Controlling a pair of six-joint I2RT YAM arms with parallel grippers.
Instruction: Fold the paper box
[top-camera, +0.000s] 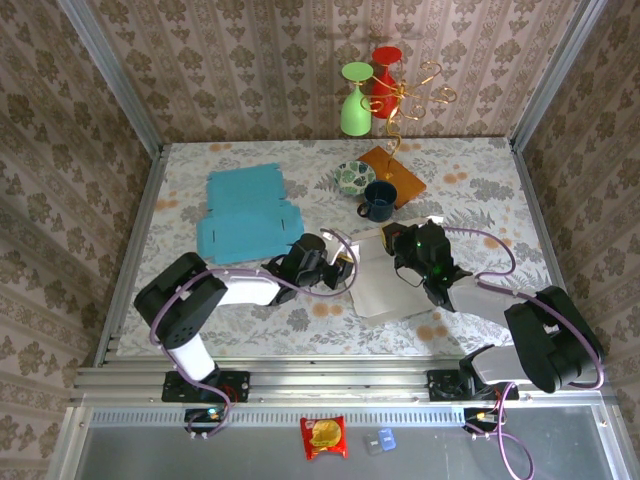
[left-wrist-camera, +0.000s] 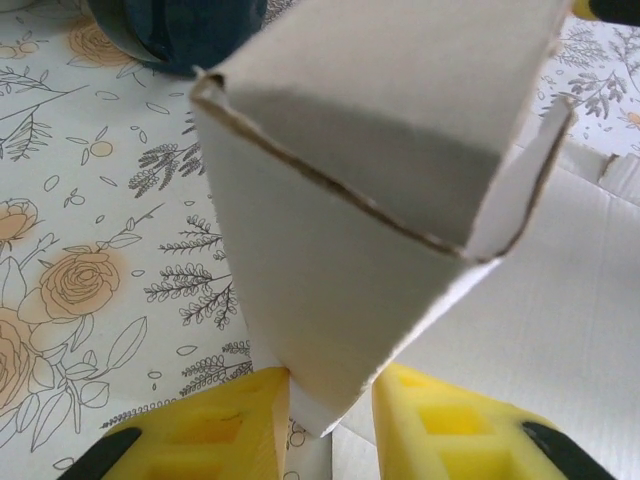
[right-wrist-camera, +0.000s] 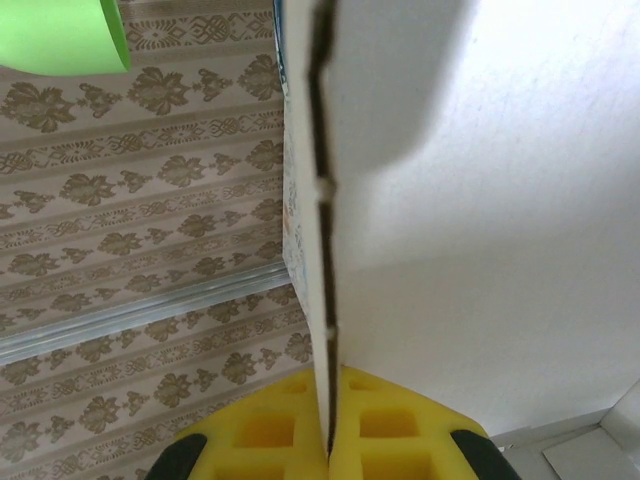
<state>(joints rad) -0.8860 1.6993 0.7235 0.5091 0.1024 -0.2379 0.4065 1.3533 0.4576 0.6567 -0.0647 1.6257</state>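
The white paper box (top-camera: 385, 288) lies partly folded on the flowered tablecloth between the two arms. My left gripper (top-camera: 338, 268) sits at its left side. In the left wrist view a raised, creased corner of the paper box (left-wrist-camera: 350, 200) stands between the yellow fingers (left-wrist-camera: 215, 432), and the left gripper (left-wrist-camera: 330, 420) is part open around it. My right gripper (top-camera: 402, 246) is at the box's far right corner. The right wrist view has the right gripper (right-wrist-camera: 330, 440) shut on the thin edge of an upright wall of the box (right-wrist-camera: 480, 220).
A flat teal box blank (top-camera: 245, 215) lies at the back left. A blue mug (top-camera: 380, 198), a patterned dish (top-camera: 352, 177) and an orange base with a gold wire stand (top-camera: 395, 172) sit just behind the box. A green glass (top-camera: 354, 100) and a red glass (top-camera: 385, 75) hang there.
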